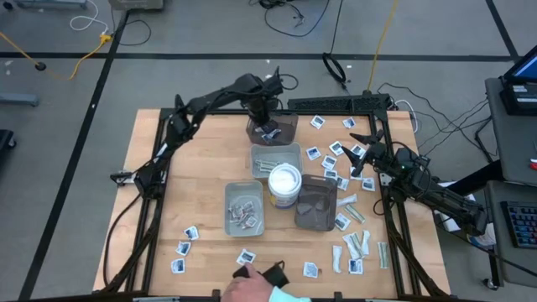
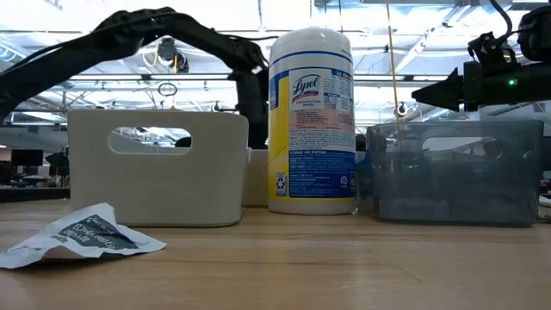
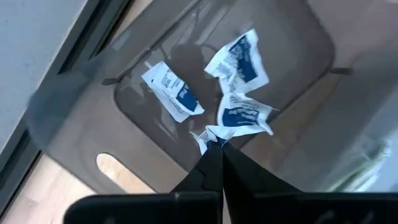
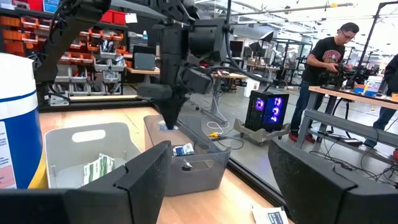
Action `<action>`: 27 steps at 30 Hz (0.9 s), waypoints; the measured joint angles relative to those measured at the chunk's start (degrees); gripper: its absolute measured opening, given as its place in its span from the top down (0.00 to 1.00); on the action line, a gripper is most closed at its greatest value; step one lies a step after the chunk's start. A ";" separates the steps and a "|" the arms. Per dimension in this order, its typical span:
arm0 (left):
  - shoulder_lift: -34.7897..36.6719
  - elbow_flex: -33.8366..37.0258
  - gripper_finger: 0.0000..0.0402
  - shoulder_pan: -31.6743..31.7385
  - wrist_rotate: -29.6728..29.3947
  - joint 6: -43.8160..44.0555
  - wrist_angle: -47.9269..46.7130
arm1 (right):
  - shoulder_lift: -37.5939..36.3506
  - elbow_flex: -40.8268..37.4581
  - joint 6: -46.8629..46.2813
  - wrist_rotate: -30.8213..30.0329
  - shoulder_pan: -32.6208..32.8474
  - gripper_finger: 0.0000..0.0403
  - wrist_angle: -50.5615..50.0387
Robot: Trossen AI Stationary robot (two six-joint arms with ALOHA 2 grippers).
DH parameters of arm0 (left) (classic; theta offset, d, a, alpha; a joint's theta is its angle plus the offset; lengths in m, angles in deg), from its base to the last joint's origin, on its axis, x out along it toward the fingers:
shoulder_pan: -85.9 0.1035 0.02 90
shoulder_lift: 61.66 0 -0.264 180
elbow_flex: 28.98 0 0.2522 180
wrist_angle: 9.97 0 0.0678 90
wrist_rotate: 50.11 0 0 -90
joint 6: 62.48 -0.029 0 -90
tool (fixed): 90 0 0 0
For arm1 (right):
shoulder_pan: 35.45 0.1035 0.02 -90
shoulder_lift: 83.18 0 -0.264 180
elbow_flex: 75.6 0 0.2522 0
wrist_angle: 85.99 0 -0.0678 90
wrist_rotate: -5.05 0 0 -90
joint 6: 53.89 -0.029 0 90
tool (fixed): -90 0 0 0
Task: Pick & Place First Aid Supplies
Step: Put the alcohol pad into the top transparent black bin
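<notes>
Where the table's left edge begins in the high view, a few square white packets (image 1: 186, 239) lie loose on the wood, and a person's hand (image 1: 252, 285) reaches in from the near edge beside another packet. Further along, the left gripper (image 1: 267, 120) hangs over the dark translucent tray (image 1: 289, 122) at the far side, its fingers pinched together; in the left wrist view the closed tips (image 3: 219, 163) meet at the corner of a crumpled blue-printed packet (image 3: 241, 115), though whether that corner is actually clamped cannot be told. Three more packets lie in the same tray, one flat (image 3: 172, 91) and two creased (image 3: 239, 56). In the middle stand a light grey tray (image 1: 264, 157) holding pale strips, a second grey tray (image 1: 228, 210) holding packets, the round white tub (image 1: 284, 184) and another dark tray (image 1: 304, 213) just beside it; seen from the low view, the tub and trays form a wall across the table. To the right, most first aid supplies (image 1: 342, 151) are scattered on bare wood, with narrow green-white strips (image 1: 357, 245) near the front corner. The right gripper (image 1: 362, 155) hovers above the scattered packets, fingers spread wide and holding nothing.
</notes>
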 joint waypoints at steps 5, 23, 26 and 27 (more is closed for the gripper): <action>-0.35 0.00 0.96 0.00 0.83 0.15 1.27 | 0.00 0.00 -0.01 0.02 0.00 0.35 -0.01; -0.25 -6.43 0.37 0.55 1.07 6.00 -5.69 | 0.00 0.01 -0.01 0.00 0.00 0.35 -0.01; 1.13 -6.08 0.34 0.52 1.25 8.37 -8.45 | -0.01 0.01 -0.01 0.00 0.00 0.35 -0.01; 1.51 -6.08 0.33 0.52 1.23 9.10 -9.33 | 0.00 0.00 -0.01 0.00 0.00 0.35 -0.01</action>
